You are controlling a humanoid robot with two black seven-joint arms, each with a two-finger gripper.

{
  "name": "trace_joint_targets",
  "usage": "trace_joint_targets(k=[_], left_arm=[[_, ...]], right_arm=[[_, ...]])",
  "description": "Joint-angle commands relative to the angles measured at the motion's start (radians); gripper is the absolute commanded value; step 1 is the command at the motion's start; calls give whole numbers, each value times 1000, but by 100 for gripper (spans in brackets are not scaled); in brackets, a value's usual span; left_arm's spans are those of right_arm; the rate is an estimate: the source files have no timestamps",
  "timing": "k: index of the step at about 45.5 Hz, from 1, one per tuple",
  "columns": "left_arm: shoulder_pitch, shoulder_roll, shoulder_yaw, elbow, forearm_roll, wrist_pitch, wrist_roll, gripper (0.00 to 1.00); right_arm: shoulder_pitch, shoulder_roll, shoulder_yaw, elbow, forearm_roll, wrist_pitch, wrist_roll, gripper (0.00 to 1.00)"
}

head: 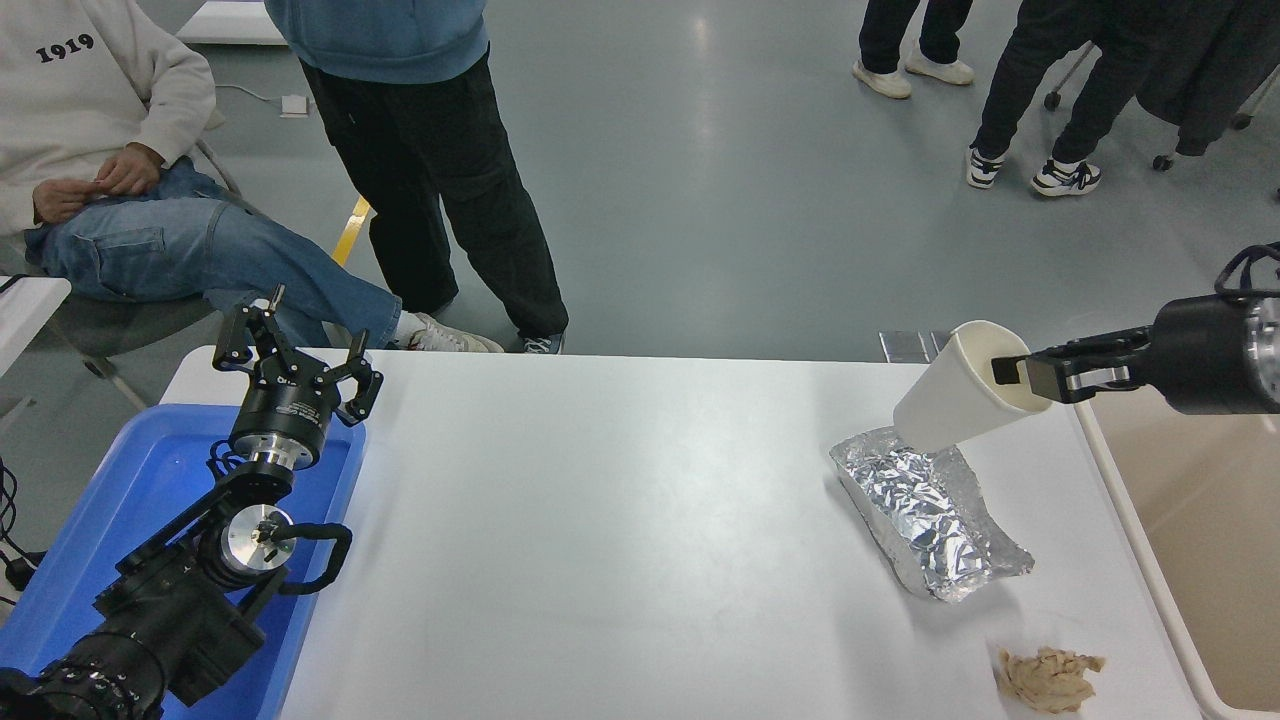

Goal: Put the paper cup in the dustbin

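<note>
The white paper cup point(955, 400) is held tilted in the air above the table's far right, over the far end of the foil packet. My right gripper point(1030, 378) comes in from the right edge and is shut on the cup's rim, one finger inside the mouth. The beige dustbin point(1190, 540) stands beside the table at the right edge, just right of the cup and below the arm. My left gripper point(295, 355) is open and parked at the lower left above the blue tray.
A crumpled silver foil packet point(930, 515) lies on the table under the cup. A tan tissue wad point(1048, 678) lies near the front right edge. A blue tray point(150, 500) sits at the left. People sit and stand beyond the far edge.
</note>
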Motion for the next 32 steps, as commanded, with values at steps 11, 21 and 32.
trace_joint_targets(k=[11,21,32], left_arm=[[0,0,0,0,0,0,0,100],[0,0,0,0,0,0,0,100],[0,0,0,0,0,0,0,100]], right_arm=[[-106,-60,77,-119,11,-6,2,0],[-328,-95,272,-217,49,-48,19,0],[-575,-73,482,-366,101,-89,28,0]])
